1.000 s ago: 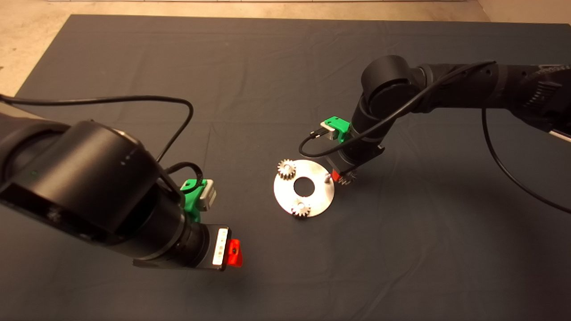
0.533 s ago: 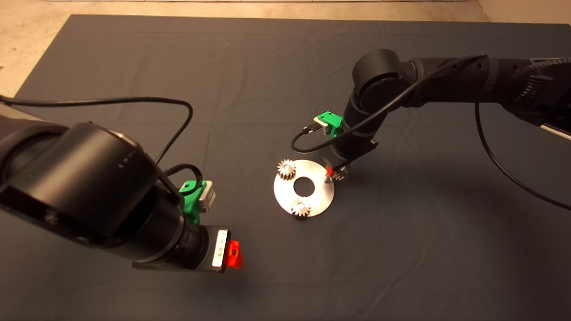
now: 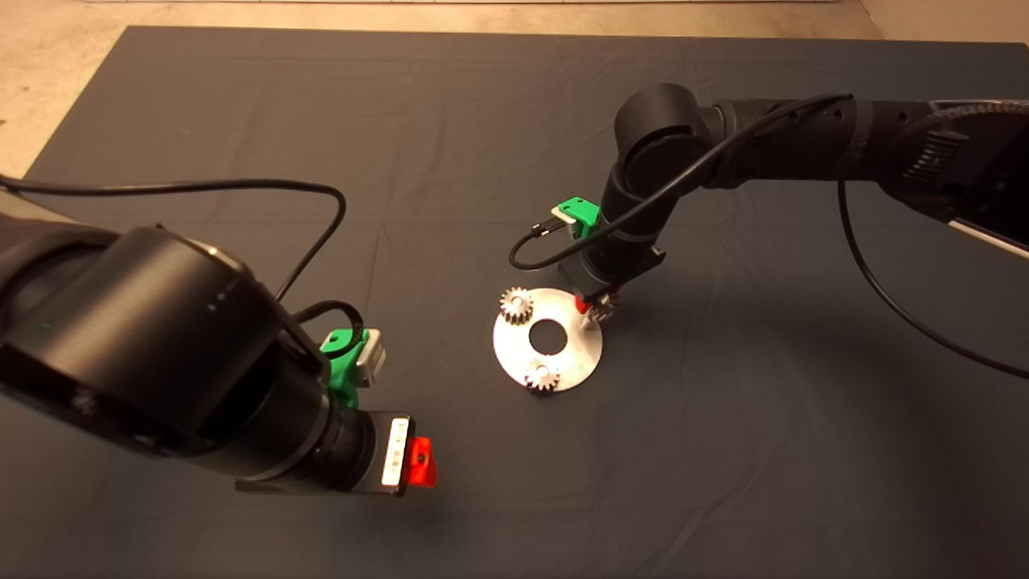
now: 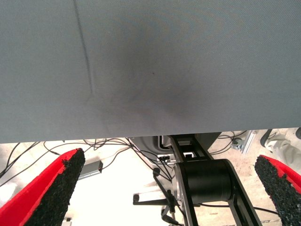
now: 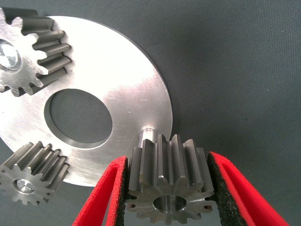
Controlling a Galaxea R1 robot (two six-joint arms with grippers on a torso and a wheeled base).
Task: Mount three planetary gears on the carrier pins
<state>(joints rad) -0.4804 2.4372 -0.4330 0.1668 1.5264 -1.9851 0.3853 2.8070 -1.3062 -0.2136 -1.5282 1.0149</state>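
Right gripper [image 5: 167,188] clamped on the darker third planetary gear [image 5: 169,181], bore just short of the last bare carrier pin [image 5: 149,134] at the silver plate [image 5: 127,84] rim; left gripper [image 4: 167,188] open, parked well apart.

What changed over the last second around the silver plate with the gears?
The right gripper carried the third gear inward over the plate's edge, toward the bare pin. Its jaws remain shut on that gear. Two seated gears and the left gripper stayed put.
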